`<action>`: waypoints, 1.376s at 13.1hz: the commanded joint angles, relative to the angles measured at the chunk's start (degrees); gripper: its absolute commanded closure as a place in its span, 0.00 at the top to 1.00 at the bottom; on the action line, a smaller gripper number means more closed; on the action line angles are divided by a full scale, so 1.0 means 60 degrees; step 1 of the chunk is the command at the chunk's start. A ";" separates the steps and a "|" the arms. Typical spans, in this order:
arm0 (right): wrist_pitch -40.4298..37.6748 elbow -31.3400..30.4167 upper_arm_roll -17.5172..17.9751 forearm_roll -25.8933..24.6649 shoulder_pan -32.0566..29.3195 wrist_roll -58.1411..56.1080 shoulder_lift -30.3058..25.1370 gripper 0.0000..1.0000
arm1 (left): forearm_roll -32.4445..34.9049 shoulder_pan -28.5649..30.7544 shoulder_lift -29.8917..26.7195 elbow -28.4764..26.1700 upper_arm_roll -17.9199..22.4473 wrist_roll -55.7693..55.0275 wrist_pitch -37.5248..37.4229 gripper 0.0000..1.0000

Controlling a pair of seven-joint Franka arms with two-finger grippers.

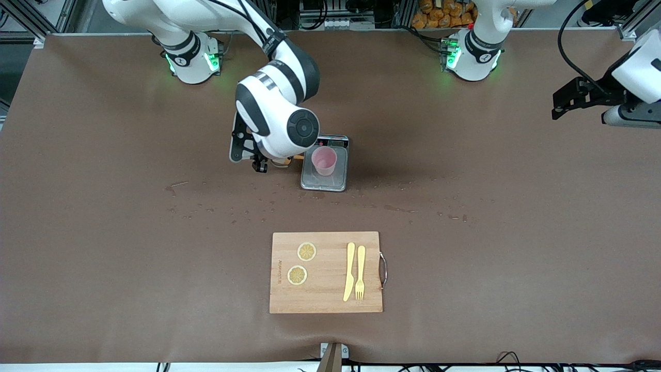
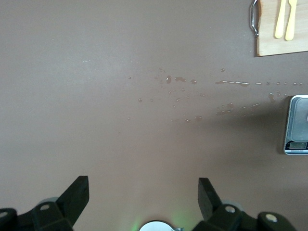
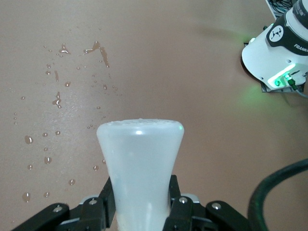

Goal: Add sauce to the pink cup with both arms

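Now the right hand point(image 3: 139, 211) grips the sauce point(image 3: 139, 163) beside the pink cup point(image 1: 324, 160); left hand point(image 2: 143, 192) waits wide.

Brown table point(image 1: 103, 232) bears a scale point(image 1: 324, 178), cutting board point(image 1: 325, 294), and droplets point(image 1: 206, 209).

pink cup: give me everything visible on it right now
The pink cup is small, round and slightly tapered, with no handle; it looks like pale pink, slightly see-through plastic. It stands upright, mouth up, on the metal plate of a small kitchen scale near the middle of the table, farther from the front camera than the wooden cutting board. Whether anything is inside cannot be told. Only the scale touches it; the right arm's wrist hangs close beside it, toward the right arm's end.
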 commanded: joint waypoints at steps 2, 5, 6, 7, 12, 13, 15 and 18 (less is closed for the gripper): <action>-0.0932 0.1384 -0.0047 -0.0026 0.0145 0.0448 0.0535 0.40 | 0.0153 0.0052 -0.0127 -0.0027 -0.0294 -0.0135 -0.0143 1.00; -0.0993 0.1564 -0.0032 0.0151 0.0043 0.0346 0.0507 0.17 | 0.0183 0.0066 -0.0156 -0.0070 -0.0352 0.0376 -0.0143 1.00; -0.0993 0.1578 -0.0032 0.0166 -0.0030 0.0316 0.0478 0.16 | 0.0183 0.0066 -0.0170 -0.0070 -0.0352 0.0407 -0.0143 1.00; -0.0993 0.1593 -0.0017 0.0180 -0.0089 0.0301 0.0478 0.16 | 0.0197 0.0052 -0.0171 -0.0070 -0.0352 0.0408 -0.0158 1.00; -0.0920 0.1549 -0.0046 0.0735 -0.0337 -0.0473 0.0346 0.06 | 0.0197 0.0066 -0.0171 -0.0070 -0.0352 0.0408 -0.0143 1.00; -0.0877 0.1534 -0.0032 0.0853 -0.0454 -0.0707 0.0230 0.00 | 0.0197 0.0066 -0.0171 -0.0070 -0.0352 0.0408 -0.0143 1.00; -0.0759 0.1461 -0.0032 0.1219 -0.0630 -0.1466 0.0083 0.00 | 0.0197 0.0066 -0.0171 -0.0070 -0.0352 0.0408 -0.0143 1.00; -0.0525 0.1256 -0.0032 0.2096 -0.1273 -0.2276 -0.0254 0.00 | 0.0197 0.0066 -0.0156 -0.0070 -0.0352 0.0422 -0.0143 1.00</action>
